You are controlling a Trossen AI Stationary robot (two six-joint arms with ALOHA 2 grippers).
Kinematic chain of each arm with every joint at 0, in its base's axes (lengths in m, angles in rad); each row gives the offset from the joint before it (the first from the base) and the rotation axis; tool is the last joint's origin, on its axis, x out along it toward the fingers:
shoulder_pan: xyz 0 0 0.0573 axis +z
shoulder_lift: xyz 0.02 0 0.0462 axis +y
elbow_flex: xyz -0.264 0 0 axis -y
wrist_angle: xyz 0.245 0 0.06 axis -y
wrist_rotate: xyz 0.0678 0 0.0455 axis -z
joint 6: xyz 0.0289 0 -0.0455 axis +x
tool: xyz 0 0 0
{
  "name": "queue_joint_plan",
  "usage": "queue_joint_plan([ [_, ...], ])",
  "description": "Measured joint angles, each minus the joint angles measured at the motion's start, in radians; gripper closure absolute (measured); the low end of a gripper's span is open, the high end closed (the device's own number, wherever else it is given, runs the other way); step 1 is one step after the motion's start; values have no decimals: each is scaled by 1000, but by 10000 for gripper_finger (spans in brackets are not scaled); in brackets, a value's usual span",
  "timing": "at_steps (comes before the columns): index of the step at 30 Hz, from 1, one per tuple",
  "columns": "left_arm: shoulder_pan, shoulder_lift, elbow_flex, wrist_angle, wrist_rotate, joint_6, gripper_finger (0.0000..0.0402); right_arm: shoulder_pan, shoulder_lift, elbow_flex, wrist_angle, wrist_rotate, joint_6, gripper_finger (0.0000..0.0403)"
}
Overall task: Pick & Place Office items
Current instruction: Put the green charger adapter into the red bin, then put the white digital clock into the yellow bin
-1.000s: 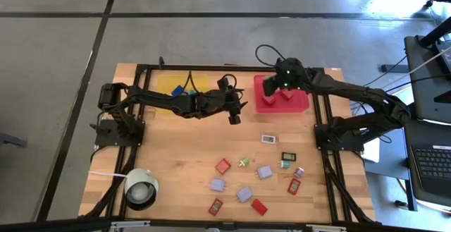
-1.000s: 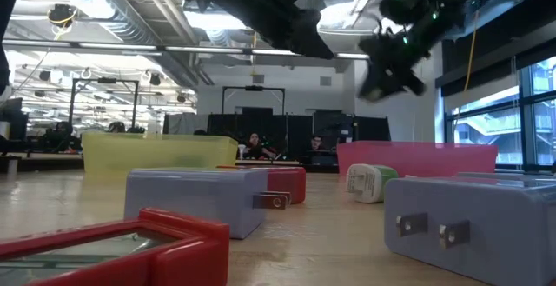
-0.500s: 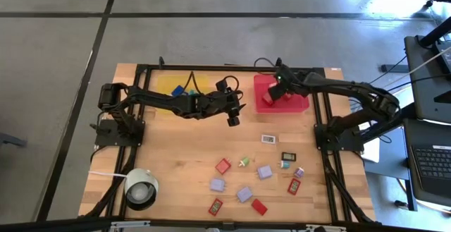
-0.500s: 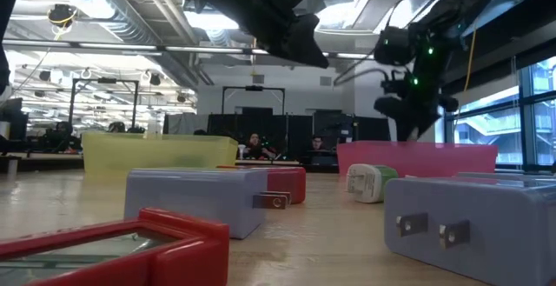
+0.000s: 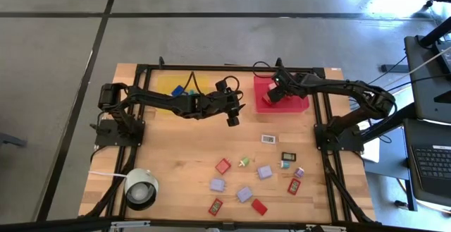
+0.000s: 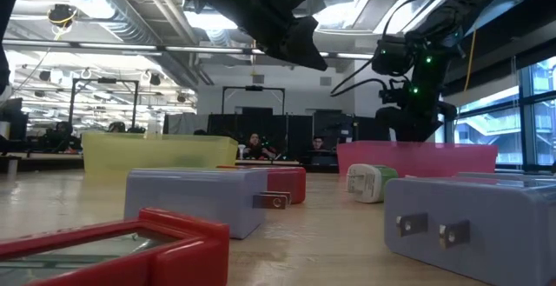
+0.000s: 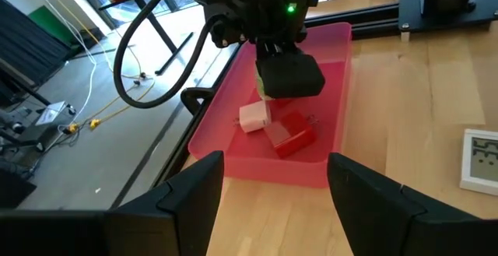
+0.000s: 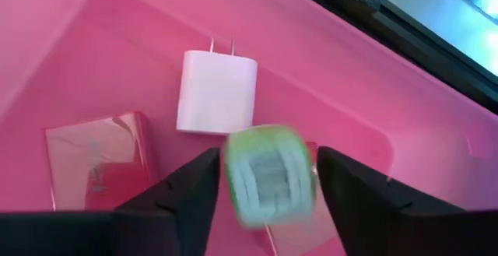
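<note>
My right gripper point(image 5: 273, 95) hangs low over the red tray point(image 5: 299, 104), fingers open and pointing down. A green and white block point(image 8: 268, 174) shows blurred between its fingertips, above the tray floor. A white plug block point(image 8: 216, 91) and a red block point(image 8: 93, 159) lie flat in the tray. My left gripper point(image 5: 233, 117) hovers open and empty over the table's middle, left of the red tray. Several small red, lilac, white and teal items point(image 5: 264, 171) lie flat on the near right part of the table. My right gripper's fingers stand on either side of the green and white block point(image 8: 268, 174). I cannot tell whether they touch it. The block is blurred and clear of the tray floor.
A yellow tray point(image 5: 169, 84) at the far left holds blue items point(image 5: 177, 90). A white round cylinder point(image 5: 140, 188) stands at the near left corner. A dark frame runs around the table. Bare wood lies between the trays and the loose items.
My right gripper has gone down toward the red tray, from high above it to just over its rim, and tipped to point down into it. My left gripper has kept almost still.
</note>
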Motion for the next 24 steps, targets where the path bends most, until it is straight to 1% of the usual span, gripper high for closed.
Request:
queue_joint_plan([
  [4,0,0,0,-12,0,0,174,0,0,0,-1,-1,0,150],
  [8,0,0,0,-77,0,-17,176,0,-19,17,-31,-4,-8,126],
  [12,0,0,0,-185,9,-68,174,1,-81,60,-73,-4,-34,117],
  [15,0,0,0,-231,19,-119,174,14,-147,90,-95,-3,-53,116],
  [18,0,0,-1,-235,112,-152,176,44,-221,98,-99,-3,-56,116],
  [21,0,0,-1,-237,262,-158,176,80,-299,98,-111,-3,-55,116],
  [24,0,0,-1,-270,389,-158,174,119,-364,98,-132,-2,-44,115],
])
